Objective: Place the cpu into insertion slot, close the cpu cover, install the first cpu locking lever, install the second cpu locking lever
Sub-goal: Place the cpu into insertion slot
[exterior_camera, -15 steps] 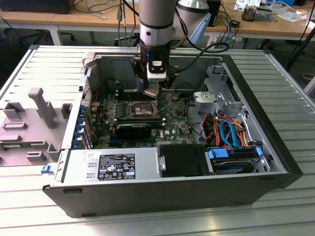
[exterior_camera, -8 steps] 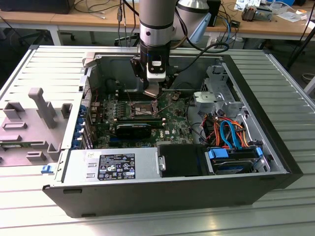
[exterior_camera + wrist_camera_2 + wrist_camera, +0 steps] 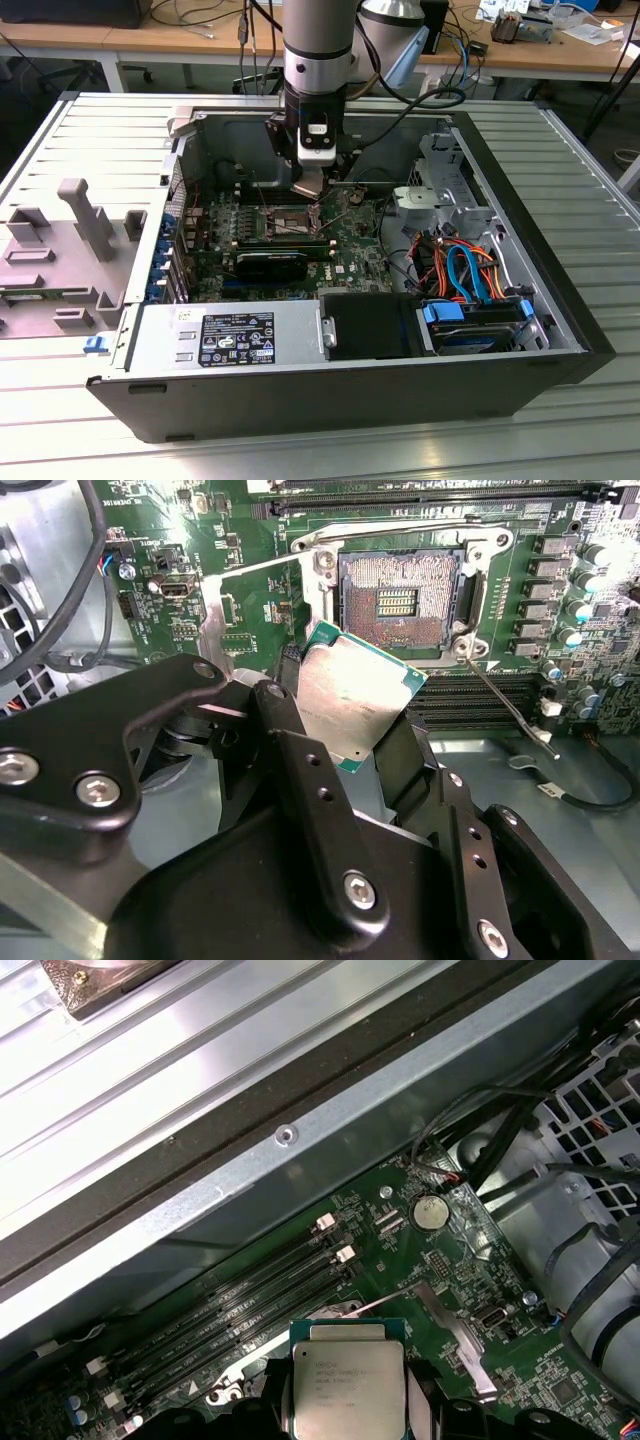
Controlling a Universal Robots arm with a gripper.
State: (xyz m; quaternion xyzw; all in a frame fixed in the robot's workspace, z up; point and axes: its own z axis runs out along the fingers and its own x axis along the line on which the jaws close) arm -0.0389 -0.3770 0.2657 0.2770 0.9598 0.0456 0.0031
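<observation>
Nearest me, along the lower edge of the open computer case (image 3: 560, 330), sits the grey power supply (image 3: 230, 338), with blue and orange cables (image 3: 465, 270) bundled toward the exterior view's right. Beyond it lies the green circuit board (image 3: 345, 255), and near the middle of the frame the insertion slot (image 3: 285, 222) lies uncovered. Its pin field is bare in the second wrist view (image 3: 400, 598). The gripper (image 3: 312, 188) hangs just over it, black fingers (image 3: 290, 730) clamped on opposite edges of the cpu (image 3: 350, 690), which is tilted and not seated. The first wrist view shows the chip's silver top (image 3: 345, 1388). Wooden desks (image 3: 150, 38) stand at the back.
</observation>
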